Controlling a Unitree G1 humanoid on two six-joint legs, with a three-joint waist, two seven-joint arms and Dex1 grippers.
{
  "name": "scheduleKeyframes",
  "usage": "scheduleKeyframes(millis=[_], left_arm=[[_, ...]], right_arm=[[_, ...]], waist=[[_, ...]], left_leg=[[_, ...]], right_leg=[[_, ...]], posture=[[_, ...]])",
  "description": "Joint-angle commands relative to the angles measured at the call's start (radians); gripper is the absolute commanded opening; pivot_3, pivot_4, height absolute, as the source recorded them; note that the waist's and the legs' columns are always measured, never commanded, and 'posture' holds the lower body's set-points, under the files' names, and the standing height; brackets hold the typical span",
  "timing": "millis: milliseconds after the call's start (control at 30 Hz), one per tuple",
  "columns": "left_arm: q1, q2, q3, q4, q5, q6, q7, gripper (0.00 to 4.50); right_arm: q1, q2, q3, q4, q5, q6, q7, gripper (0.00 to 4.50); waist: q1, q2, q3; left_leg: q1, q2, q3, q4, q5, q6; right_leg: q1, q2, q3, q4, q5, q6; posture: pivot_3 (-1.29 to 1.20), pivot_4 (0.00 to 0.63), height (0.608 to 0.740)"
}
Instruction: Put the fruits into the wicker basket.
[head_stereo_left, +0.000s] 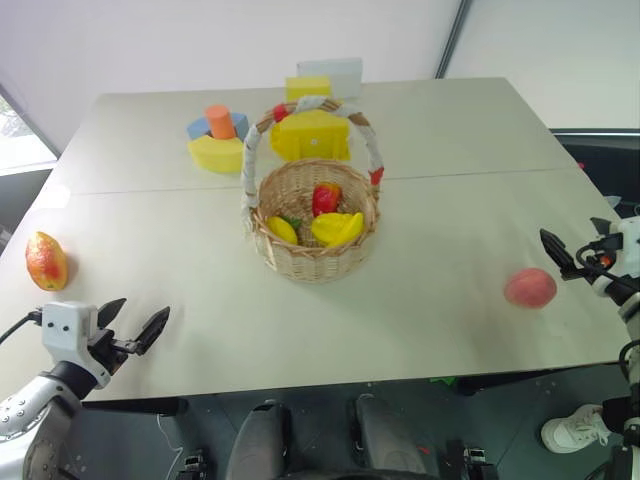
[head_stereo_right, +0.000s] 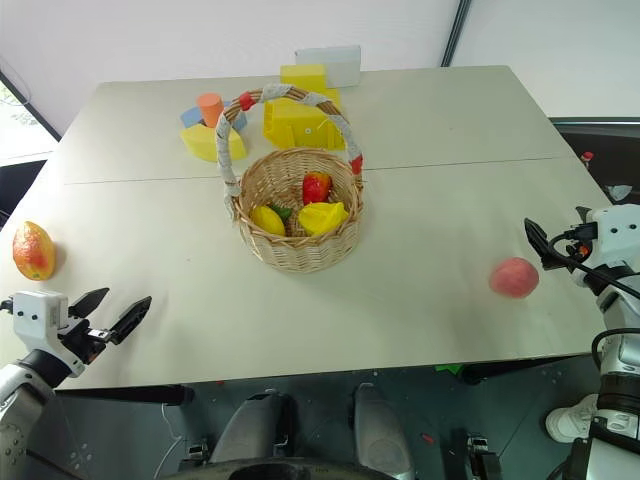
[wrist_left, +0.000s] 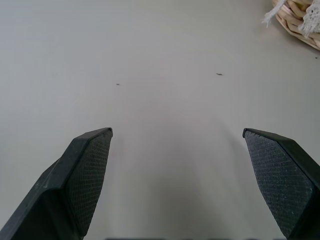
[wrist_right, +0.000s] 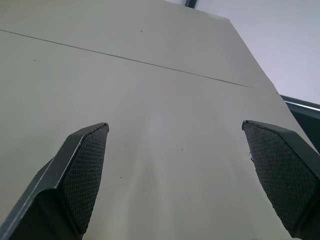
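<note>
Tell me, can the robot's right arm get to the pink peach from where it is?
Probably yes. The right gripper is open beside the peach, near the table's right edge. Only bare tabletop lies between them, and the wicker basket sits well away.

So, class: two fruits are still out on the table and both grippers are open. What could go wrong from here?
1. The peach is round and lies near the table's front edge by the right gripper; a nudge could roll it off.
2. The mango sits at the table's left edge, so a clumsy approach by the left gripper might push it over.
3. The wicker basket's tall handle arches over the opening; an arm bringing fruit could catch it.
</note>
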Motion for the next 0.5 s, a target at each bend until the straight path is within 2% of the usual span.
scheduleKeyframes(millis=[33,300,500], left_arm=[[-0.003,0.0,0.019,-0.014,-0.009,-0.026,-0.001,4.5],[-0.02,0.001,0.022,-0.016,-0.022,-0.014,0.003,4.5],[-0.038,0.002,0.021,-0.017,-0.022,-0.018,0.011,4.5]], right_arm=[[-0.01,-0.02,-0.01,-0.016,0.004,-0.017,0.001,4.45],[-0.015,-0.012,-0.002,-0.034,0.007,-0.012,-0.002,4.45],[-0.018,0.001,0.018,-0.171,0.056,0.037,0.03,4.45]], waist=[[0.0,0.0,0.0],[0.0,0.0,0.0],[-0.001,0.0,0.0]], left_leg=[[0.0,0.0,0.0,0.0,0.0,0.0],[0.001,0.0,0.0,0.0,0.0,0.0],[0.002,0.0,0.0,0.0,0.0,0.0]], right_leg=[[0.0,0.0,0.0,0.0,0.0,0.0],[0.001,0.0,0.0,0.0,0.0,0.0],[0.001,0.0,0.0,0.0,0.0,0.0]], posture=[[0.0,0.15,0.74],[0.0,0.15,0.74],[0.0,0.15,0.74]])
